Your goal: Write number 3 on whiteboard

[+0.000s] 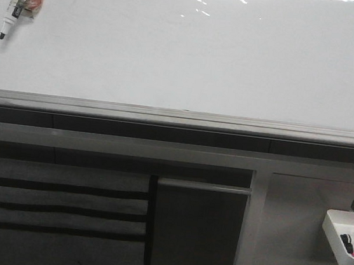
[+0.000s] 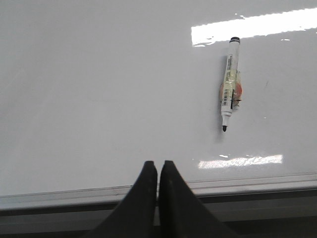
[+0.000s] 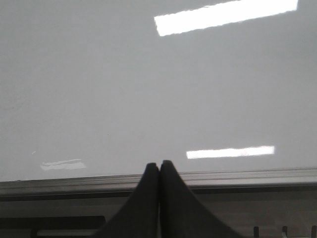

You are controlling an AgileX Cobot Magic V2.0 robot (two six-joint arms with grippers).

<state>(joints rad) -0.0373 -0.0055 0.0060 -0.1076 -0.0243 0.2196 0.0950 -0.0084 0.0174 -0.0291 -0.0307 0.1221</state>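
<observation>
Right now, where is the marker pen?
In the front view the marker is stuck on the whiteboard near its upper left corner, tip pointing down, well above the grey bottom rail.

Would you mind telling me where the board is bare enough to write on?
The whiteboard is bare from the marker stuck at its upper left across to the right edge and down to the grey rail. No digit shows yet. Only that marker's corner is occupied. Both grippers, left and right, are shut and empty.

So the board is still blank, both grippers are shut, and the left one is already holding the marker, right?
Not quite. The left gripper is shut on nothing; the marker sits on the whiteboard by itself, apart from the fingers, as the left wrist view shows. The board is blank and the right gripper is shut.
</observation>
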